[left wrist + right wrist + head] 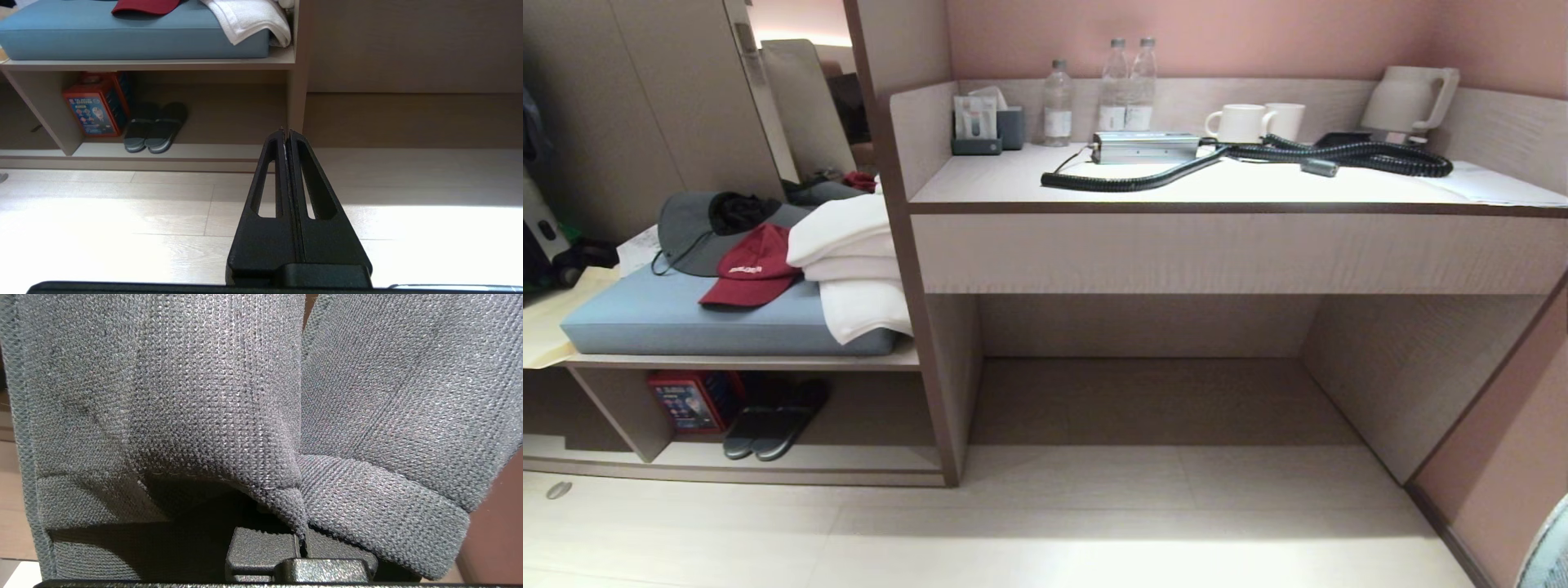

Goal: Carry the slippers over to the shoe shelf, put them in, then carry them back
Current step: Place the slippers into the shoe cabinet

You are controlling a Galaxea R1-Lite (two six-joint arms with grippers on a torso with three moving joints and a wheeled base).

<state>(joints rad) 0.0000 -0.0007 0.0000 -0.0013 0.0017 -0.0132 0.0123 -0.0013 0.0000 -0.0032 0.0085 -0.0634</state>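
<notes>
At far left, a blue cushion (662, 314) lies on a low ledge and carries a grey hat (698, 233), a red cap (754, 273) and folded white towels (854, 269). Beneath it is the shoe shelf (768, 469), where a red box (690, 400) stands just left of a dark pair of slippers with pale-edged soles (772, 425), set side by side on the shelf floor. The left end effector (286, 134) hangs above the floor (1045, 531) in front of the shelf's right upright, fingers pressed together and empty. To the right, the bench (1176, 188) holds a tissue holder (988, 126), three water bottles (1103, 90), a coiled black hose (1258, 159), two white cups (1254, 122) and a kettle (1409, 98); the recess under it is open to the floor. The right end effector (300, 543) is clenched on the slippers (261, 408), gripping the grey-blue knit fabric where the two slippers meet; they hang against its camera and fill that view. Neither arm shows in the head view.
</notes>
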